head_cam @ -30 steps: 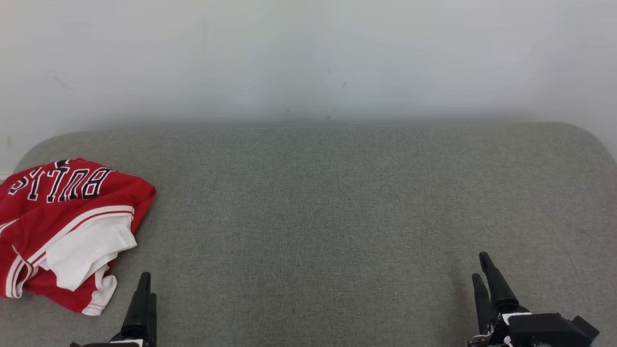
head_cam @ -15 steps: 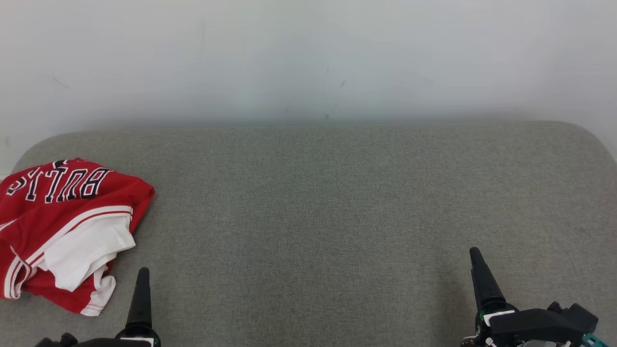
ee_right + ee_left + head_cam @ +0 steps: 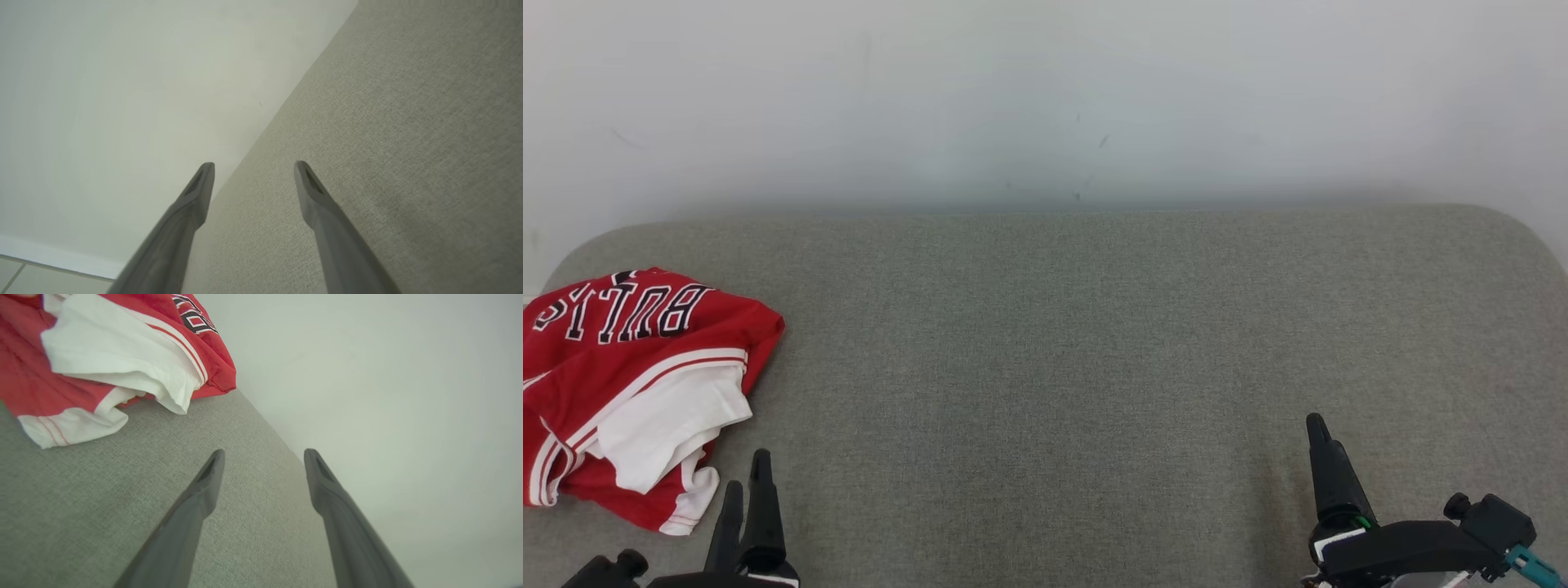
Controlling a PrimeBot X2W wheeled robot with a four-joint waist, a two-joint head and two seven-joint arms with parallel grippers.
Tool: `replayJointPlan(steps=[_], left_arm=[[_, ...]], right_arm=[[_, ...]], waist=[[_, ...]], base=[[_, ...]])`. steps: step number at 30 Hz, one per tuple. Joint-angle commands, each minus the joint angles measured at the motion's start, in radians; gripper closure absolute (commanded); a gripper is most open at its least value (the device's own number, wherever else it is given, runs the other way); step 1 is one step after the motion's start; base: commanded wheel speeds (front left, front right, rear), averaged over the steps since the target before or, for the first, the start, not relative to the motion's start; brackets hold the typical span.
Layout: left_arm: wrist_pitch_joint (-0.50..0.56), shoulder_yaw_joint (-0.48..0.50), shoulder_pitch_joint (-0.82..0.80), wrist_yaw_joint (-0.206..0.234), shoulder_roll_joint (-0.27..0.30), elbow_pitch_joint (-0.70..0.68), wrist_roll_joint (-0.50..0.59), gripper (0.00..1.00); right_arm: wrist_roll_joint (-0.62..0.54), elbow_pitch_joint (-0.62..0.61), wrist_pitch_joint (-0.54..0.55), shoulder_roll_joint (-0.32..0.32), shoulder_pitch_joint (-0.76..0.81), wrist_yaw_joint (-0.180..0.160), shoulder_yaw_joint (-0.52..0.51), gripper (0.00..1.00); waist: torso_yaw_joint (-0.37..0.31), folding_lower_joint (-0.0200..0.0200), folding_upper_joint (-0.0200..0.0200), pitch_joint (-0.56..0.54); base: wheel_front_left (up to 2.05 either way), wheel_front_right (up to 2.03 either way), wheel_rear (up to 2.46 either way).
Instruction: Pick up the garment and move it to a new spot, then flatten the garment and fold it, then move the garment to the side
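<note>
So far left first: the garment, a red jersey with white trim and black lettering, is lying crumpled on the grey fabric tabletop. It sits ahead of the left claw and off to its left, close by but not touching. A white layer pokes out of the heap on the side nearest the claw. In the left wrist view the left claw's two dark fingers are spread wide apart with nothing between them, just bare grey fabric under the tips, and the jersey is up past the left finger.

The middle stretch between the two claws is plain grey cloth, running back to a white wall.

Over on the right, the right claw hangs low over the tabletop, well apart from the jersey. The right wrist view shows its fingers splayed wide too, gripping nothing, pointing along the tabletop's far edge where it meets the wall.
</note>
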Motion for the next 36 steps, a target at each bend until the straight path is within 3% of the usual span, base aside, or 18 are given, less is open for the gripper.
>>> replayJointPlan(steps=[1,19,36], left_arm=[[-0.010,-0.001,-0.002,-0.001,0.006,-0.018,0.039,0.00],[-0.066,-0.072,0.010,0.010,0.037,-0.036,0.390,0.00],[-0.110,-0.086,0.041,0.056,0.064,-0.010,0.567,0.00]], right_arm=[[-0.033,-0.015,-0.010,-0.003,-0.002,0.004,0.004,0.00],[-0.391,-0.012,-0.066,-0.004,0.008,0.006,0.038,0.00],[-0.612,-0.005,-0.109,-0.004,0.027,0.007,0.022,0.00]], waist=[[0.000,0.0000,0.0000,0.000],[-0.004,0.0000,0.0000,-0.004],[-0.010,0.0000,0.0000,-0.013]], base=[[0.00,0.00,0.00],[0.00,0.00,0.00],[0.00,0.00,0.00]])
